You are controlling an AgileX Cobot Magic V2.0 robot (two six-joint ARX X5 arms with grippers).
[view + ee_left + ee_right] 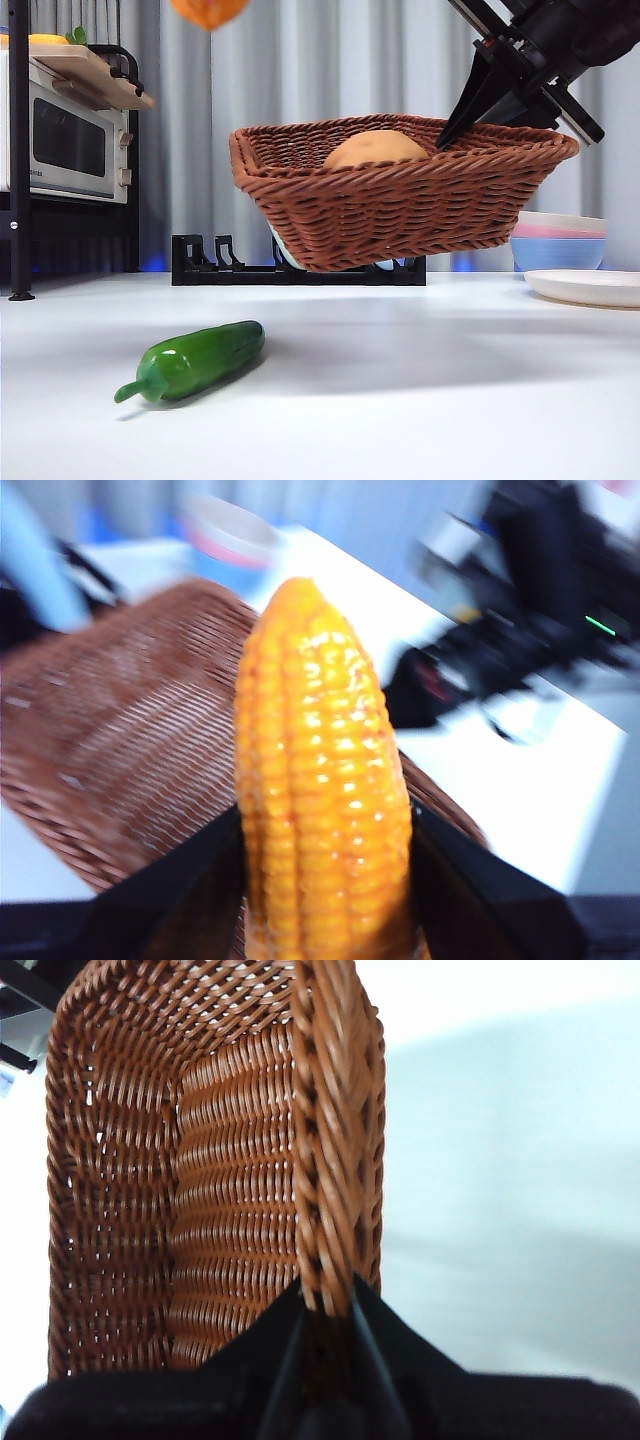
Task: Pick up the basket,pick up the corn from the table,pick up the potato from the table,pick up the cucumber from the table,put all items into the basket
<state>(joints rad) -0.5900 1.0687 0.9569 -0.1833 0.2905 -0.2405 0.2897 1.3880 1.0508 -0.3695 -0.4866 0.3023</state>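
My right gripper (450,130) holds the brown wicker basket (400,205) up off the table (400,400), shut on its right braided rim (330,1160); the right wrist view shows both jaws pinching that rim (327,1295). The tan potato (375,148) lies inside the basket. My left gripper (325,825) is shut on the orange-yellow corn (320,780), upright between its jaws, with the basket (120,740) behind it. In the front view only the corn's tip (208,10) shows at the top edge, left of the basket. The green cucumber (195,360) lies on the table at the front left.
A microwave (65,140) sits on a dark shelf at the left. A black dish rack (215,268) stands behind the basket. Stacked pastel bowls (560,245) and a white plate (590,287) are at the right.
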